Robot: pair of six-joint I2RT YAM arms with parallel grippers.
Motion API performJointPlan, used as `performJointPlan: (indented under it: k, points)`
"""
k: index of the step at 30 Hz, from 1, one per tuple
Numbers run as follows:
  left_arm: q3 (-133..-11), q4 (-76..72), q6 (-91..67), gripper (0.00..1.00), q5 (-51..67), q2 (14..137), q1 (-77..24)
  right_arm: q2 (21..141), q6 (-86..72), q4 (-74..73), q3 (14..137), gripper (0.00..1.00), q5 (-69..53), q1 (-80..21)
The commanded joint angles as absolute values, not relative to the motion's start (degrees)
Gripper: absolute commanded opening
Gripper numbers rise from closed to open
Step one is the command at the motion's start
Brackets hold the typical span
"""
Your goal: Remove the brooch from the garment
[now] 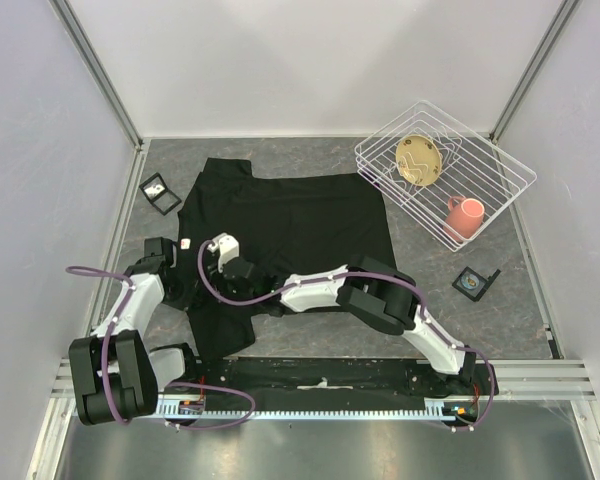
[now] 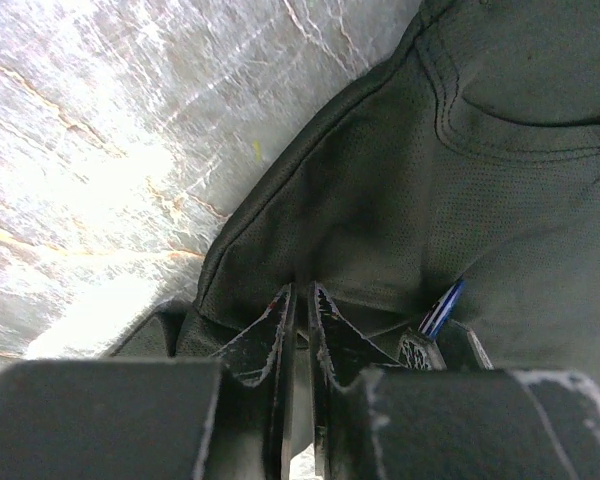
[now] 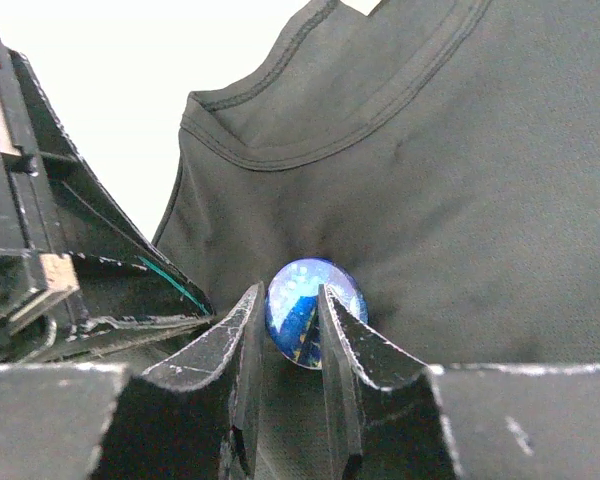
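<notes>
Matt black soft cloth garment (image 3: pixel 460 180); glossy smooth blue brooch (image 3: pixel 298 312); grey marbled table (image 2: pixel 100 150), slight sheen.

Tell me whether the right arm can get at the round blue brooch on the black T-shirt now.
Probably yes: the right gripper straddles the round blue brooch, apparently touching it, with nothing between. The left gripper pinches the black fabric T-shirt beside it.

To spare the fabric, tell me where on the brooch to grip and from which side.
Grip the brooch by its round rim, pinching opposite edges, coming in low from the side like the right end effector: the dome stands proud of the black T-shirt, so its edges are exposed.
</notes>
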State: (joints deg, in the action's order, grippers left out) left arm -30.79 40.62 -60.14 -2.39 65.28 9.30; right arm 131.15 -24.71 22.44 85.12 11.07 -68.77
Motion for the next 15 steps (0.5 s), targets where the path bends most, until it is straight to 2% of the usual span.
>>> performJointPlan:
  k: [1, 7, 15]
  points:
    - [-31.64, 41.57, -59.94, 0.16, -0.35, 63.11, 9.4, 129.03, -28.21, 21.7, 81.04, 0.32, 10.55, -67.33]
    - [-34.45, 42.8, -58.45, 0.2, 1.32, 60.3, 9.23, 127.09, -30.84, 27.06, 76.12, 0.31, 9.06, -66.36]
    - [-36.83, 43.86, -56.87, 0.31, 4.13, 57.57, 8.44, 127.71, -36.82, 30.85, 74.53, 0.33, 2.65, -63.72]
